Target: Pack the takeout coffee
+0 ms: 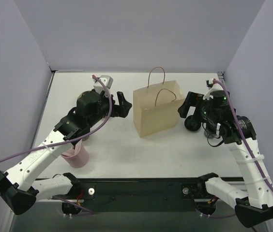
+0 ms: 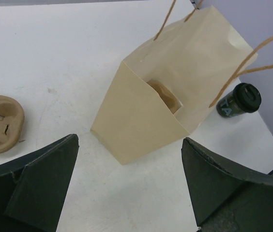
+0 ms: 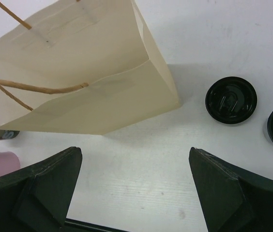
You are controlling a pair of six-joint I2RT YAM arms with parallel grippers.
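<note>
While your left gripper point(image 2: 129, 145) and right gripper point(image 3: 135, 152) both gape empty, you'd best seize the takeout coffee point(image 2: 240, 100) with the right.

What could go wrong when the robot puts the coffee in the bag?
The paper bag stands free, so the open right gripper could knock it over. The takeout coffee sits close beside it, so a clumsy grab might tip the cup. The bag's looped handles could catch the cup going in.

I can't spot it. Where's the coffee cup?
In the right wrist view, the takeout coffee stands right of the paper bag, just ahead of the open right pincer.
</note>
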